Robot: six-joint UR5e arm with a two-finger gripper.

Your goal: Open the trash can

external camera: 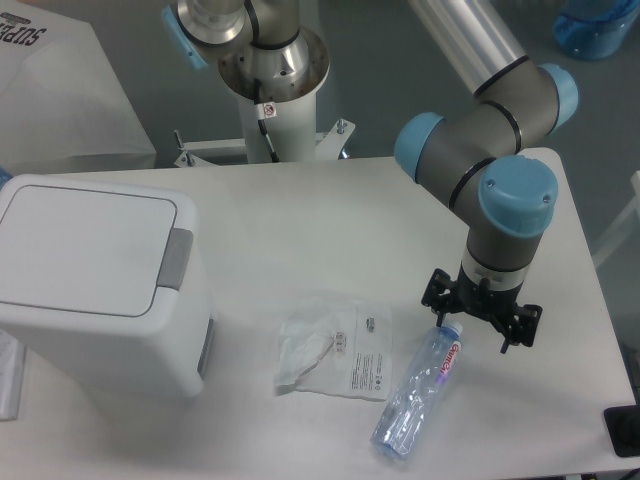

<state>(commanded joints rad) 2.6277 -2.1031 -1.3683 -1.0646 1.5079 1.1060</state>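
Gripper (pixel 478 322) over red-labelled bottle (pixel 420 392)

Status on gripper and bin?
Gripper over clear plastic bottle's cap end, jaw state unclear. White boxy plastic trash can lid shut, untouched. Clear plastic packet between.

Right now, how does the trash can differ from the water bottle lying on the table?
The trash can is white, opaque and boxy; the bottle is clear, slim and round. The trash can is far bigger than the bottle. The trash can stands upright with its lid shut; the bottle lies on its side, cap toward the gripper. Both rest on the table.
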